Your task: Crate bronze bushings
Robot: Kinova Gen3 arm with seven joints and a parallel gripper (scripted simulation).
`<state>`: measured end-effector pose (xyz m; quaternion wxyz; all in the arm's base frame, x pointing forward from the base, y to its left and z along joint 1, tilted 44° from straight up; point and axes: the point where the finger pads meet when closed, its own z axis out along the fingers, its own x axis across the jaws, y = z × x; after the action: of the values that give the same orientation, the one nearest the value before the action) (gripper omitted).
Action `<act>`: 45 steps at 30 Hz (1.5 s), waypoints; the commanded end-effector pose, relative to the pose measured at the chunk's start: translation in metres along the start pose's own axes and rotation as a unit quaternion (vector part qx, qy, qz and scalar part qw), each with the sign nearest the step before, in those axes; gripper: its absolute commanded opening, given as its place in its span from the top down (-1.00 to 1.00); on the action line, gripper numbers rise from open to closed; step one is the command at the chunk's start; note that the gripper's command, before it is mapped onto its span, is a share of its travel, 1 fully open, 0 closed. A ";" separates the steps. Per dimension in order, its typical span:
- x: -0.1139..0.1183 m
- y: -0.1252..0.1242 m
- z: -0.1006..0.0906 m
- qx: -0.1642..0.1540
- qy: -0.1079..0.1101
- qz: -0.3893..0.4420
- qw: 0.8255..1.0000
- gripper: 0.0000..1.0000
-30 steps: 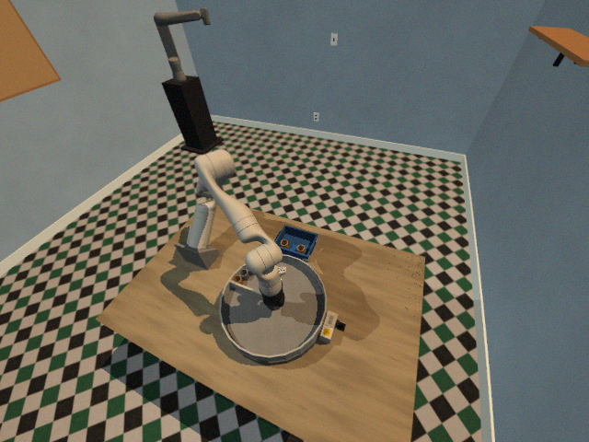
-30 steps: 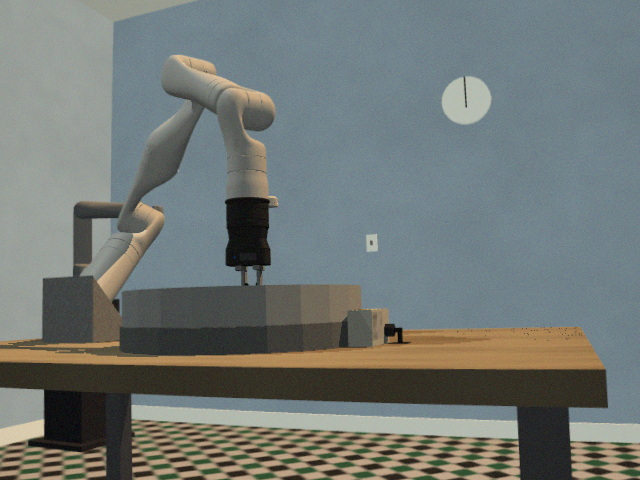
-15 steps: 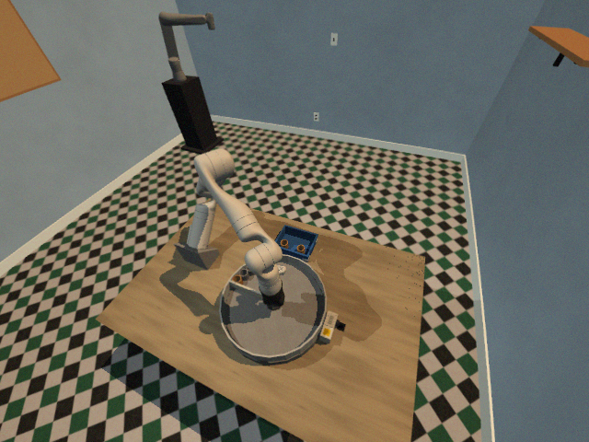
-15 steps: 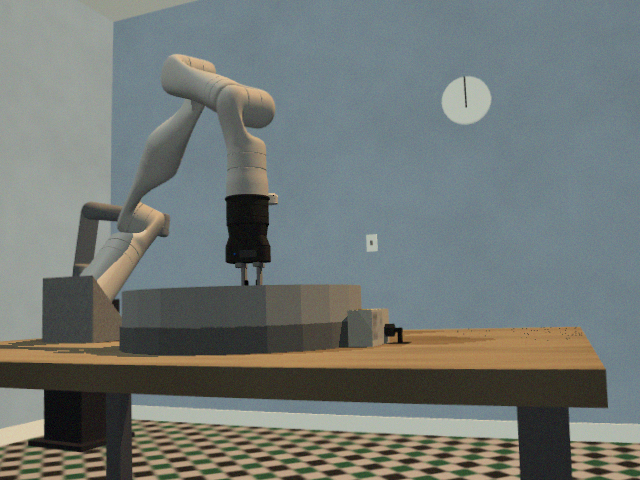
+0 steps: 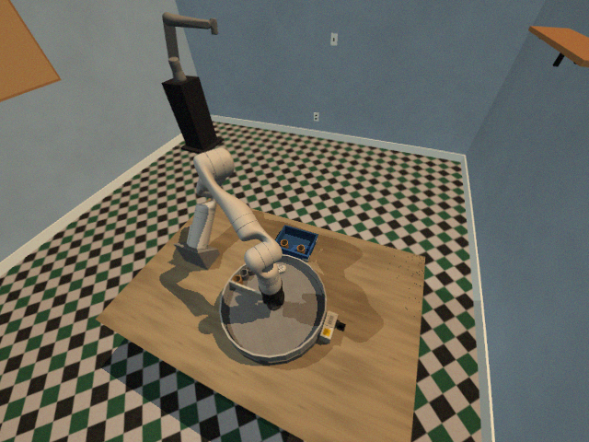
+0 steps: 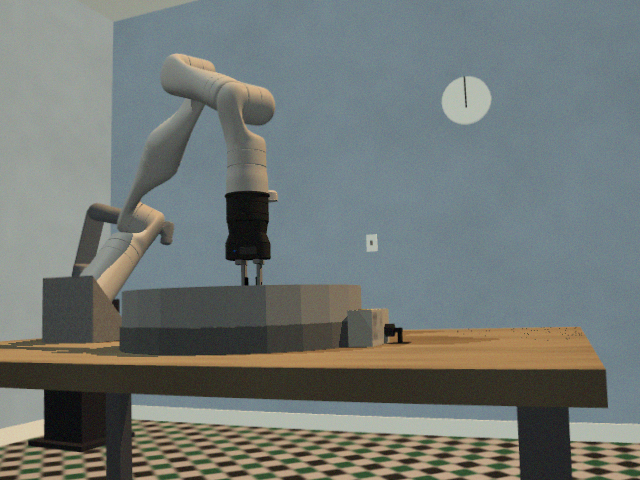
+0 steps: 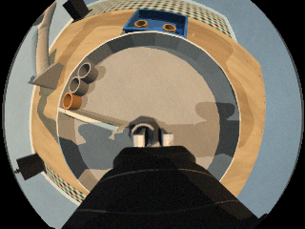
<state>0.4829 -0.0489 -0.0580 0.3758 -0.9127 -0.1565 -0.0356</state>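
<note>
The round grey turning table [image 5: 273,308] stands in the middle of the wooden table. At its far left rim one bronze bushing [image 5: 236,278] lies beside two steel bushings [image 5: 246,273]; in the wrist view they are the bronze bushing [image 7: 71,101] and the steel bushings [image 7: 84,79]. My gripper [image 6: 250,281] points straight down over the middle of the turning table [image 7: 147,102], its fingertips just inside the rim. The fingers stand partly open with a steel bushing seen partly between them. The blue crate [image 5: 297,241] behind the turning table holds two bronze bushings [image 5: 292,245], which also show in the wrist view [image 7: 155,26].
A pale bar [image 5: 242,286] crosses the turning table next to the bushings. A grey box with a yellow label [image 5: 328,328] sits against the table's right rim. The arm's base [image 5: 197,251] stands at the back left of the wooden table.
</note>
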 end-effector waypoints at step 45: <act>0.000 0.001 -0.018 -0.001 0.001 0.000 1.000 0.05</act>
<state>0.4835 -0.0597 -0.0467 0.3763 -0.9125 -0.1567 -0.0351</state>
